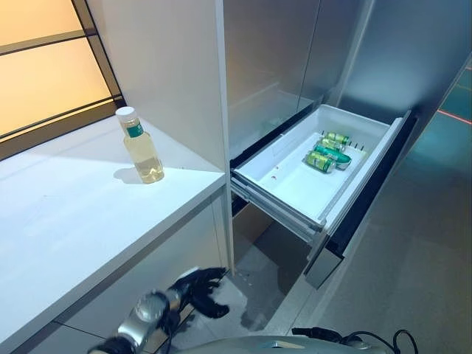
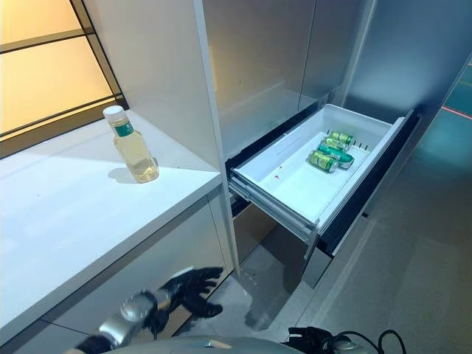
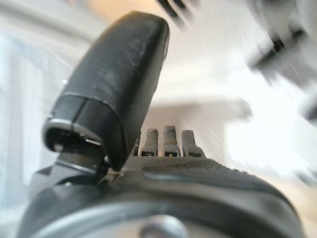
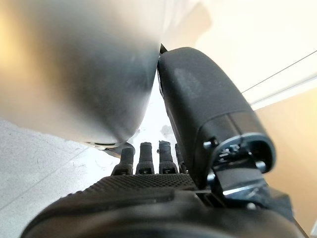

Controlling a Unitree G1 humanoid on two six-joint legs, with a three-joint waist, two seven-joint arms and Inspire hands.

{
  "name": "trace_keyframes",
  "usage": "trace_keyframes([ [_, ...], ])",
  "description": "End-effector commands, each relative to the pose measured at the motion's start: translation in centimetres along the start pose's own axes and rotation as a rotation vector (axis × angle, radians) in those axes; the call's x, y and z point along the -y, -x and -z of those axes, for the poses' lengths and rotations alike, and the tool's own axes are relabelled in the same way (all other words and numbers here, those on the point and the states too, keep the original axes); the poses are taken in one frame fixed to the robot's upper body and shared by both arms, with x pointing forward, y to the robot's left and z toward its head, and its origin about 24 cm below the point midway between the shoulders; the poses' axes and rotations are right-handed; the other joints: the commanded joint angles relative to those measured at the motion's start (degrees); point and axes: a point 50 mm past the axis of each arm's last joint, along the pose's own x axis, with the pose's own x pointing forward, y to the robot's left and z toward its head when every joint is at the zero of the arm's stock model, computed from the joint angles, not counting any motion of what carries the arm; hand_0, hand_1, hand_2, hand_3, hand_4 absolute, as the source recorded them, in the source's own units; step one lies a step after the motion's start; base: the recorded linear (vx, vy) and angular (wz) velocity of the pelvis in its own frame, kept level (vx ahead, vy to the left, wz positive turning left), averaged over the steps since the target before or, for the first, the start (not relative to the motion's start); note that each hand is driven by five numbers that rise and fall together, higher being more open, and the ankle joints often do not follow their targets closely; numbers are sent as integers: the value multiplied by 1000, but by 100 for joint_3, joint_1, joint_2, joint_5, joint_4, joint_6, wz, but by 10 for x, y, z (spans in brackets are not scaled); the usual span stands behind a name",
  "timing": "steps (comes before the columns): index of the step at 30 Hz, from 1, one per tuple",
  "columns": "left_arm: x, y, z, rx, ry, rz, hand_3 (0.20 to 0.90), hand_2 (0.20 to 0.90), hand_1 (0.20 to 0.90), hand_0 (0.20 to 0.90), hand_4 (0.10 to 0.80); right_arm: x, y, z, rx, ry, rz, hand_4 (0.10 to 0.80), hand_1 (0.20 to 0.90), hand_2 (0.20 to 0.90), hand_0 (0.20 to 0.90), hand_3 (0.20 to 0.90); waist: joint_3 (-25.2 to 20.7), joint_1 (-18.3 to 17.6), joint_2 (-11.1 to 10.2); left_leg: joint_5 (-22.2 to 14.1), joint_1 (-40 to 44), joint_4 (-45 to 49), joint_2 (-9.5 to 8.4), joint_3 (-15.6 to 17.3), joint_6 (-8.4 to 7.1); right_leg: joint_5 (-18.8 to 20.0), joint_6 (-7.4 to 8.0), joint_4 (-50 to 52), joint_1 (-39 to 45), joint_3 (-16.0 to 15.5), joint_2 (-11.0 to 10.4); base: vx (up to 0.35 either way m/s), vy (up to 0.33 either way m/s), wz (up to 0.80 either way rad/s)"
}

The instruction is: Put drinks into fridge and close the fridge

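Note:
A clear bottle (image 1: 140, 147) of pale yellow drink with a white cap and green label stands upright on the white counter (image 1: 74, 214), near its back right corner. The fridge's lower drawer (image 1: 287, 195) is pulled open to the right of the counter, and green cans (image 1: 328, 151) lie in its white bin at the far end. My left hand (image 1: 195, 287) is low, below the counter's front edge, open and empty; its wrist view (image 3: 163, 168) shows straight fingers holding nothing. My right hand (image 4: 143, 188) is open and empty too.
The fridge's steel upper doors (image 1: 273, 59) rise above the drawer. A white side panel (image 1: 169, 66) stands between the counter and the fridge. The drawer's dark front (image 1: 369, 192) juts out over the grey floor (image 1: 420, 251). A window (image 1: 44, 66) lies behind the counter.

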Motion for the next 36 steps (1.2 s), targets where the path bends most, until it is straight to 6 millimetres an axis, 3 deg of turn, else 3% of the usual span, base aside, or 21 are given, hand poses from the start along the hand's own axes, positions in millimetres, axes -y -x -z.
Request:
trace_keyframes([
  [1, 4, 1, -96, 399, 284, 242, 900, 900, 900, 900, 800, 13, 5, 3, -55, 86, 17, 800, 900, 900, 900, 900, -13, -27, -39, -175, -129, 31, -156, 370, 163, 105, 294, 282, -178, 138, 20, 21, -9, 4],
  [3, 23, 13, -147, 672, 494, 451, 900, 900, 900, 900, 800, 8, 4, 6, -41, 85, 24, 800, 900, 900, 900, 900, -38, 3, -81, -215, -126, 31, -164, 356, 183, 118, 275, 239, -144, 134, -2, 17, -11, 1],
  [7, 34, 51, -204, 1032, 387, 566, 900, 900, 900, 900, 800, -3, 0, 6, -30, 77, 23, 800, 900, 900, 900, 900, -73, 8, -177, -239, -116, 31, -161, 310, 185, 125, 232, 212, -97, 146, -11, 20, -37, 1],
  [10, 33, 76, -235, 1228, 345, 571, 900, 900, 900, 900, 800, -7, -2, 10, -31, 75, 19, 800, 900, 900, 900, 900, -110, -3, -213, -261, -107, 31, -169, 277, 189, 98, 218, 183, -54, 112, -19, 0, 0, 0],
  [11, 21, 101, -258, 1403, 250, 397, 900, 900, 900, 900, 800, -11, -3, 13, -36, 71, 14, 800, 900, 900, 900, 900, -164, -20, -232, -275, -101, 31, -167, 268, 182, 72, 205, 176, -33, 100, -20, 0, 0, 0],
  [12, 21, 101, -259, 1404, 249, 396, 900, 900, 900, 900, 800, -11, -4, 12, -35, 71, 14, 800, 900, 900, 900, 900, -158, -23, -234, -276, -98, 31, -167, 266, 182, 70, 205, 176, -30, 97, -20, 33, -25, 0],
  [14, 6, 151, -280, 1688, 11, -45, 900, 900, 900, 900, 800, -16, -5, 18, -49, 59, 13, 800, 900, 900, 900, 900, -244, -7, -238, -276, -88, 31, -172, 239, 162, 53, 194, 131, 15, 52, -19, 38, -11, -1],
  [19, 6, 221, -286, 2037, -321, -779, 900, 900, 900, 900, 800, -24, -7, 30, -75, 50, 16, 800, 900, 900, 900, 900, -369, 28, -239, -284, -83, 31, -190, 162, 133, -21, 151, 93, 66, 4, 3, 21, 2, 1],
  [21, 6, 234, -289, 2070, -385, -962, 900, 900, 900, 900, 800, -28, -9, 32, -83, 59, 17, 800, 900, 900, 900, 900, -423, 17, -225, -294, -78, 31, -187, 151, 122, -48, 133, 99, 67, -4, 11, 28, 8, 6],
  [26, 1, 238, -296, 2019, -388, -1087, 900, 900, 900, 900, 800, -33, -10, 29, -86, 83, 13, 800, 900, 900, 900, 900, -471, -8, -208, -302, -75, 31, -170, 168, 109, -76, 127, 123, 50, 8, 20, 13, 9, 5],
  [36, -54, 210, -284, 1614, -132, -1138, 900, 900, 900, 900, 800, -24, -8, 23, -92, 129, 11, 800, 900, 900, 900, 900, -411, -16, -152, -277, -34, 31, -155, 190, 88, -102, 142, 193, 59, 61, 47, -2, 6, -2],
])
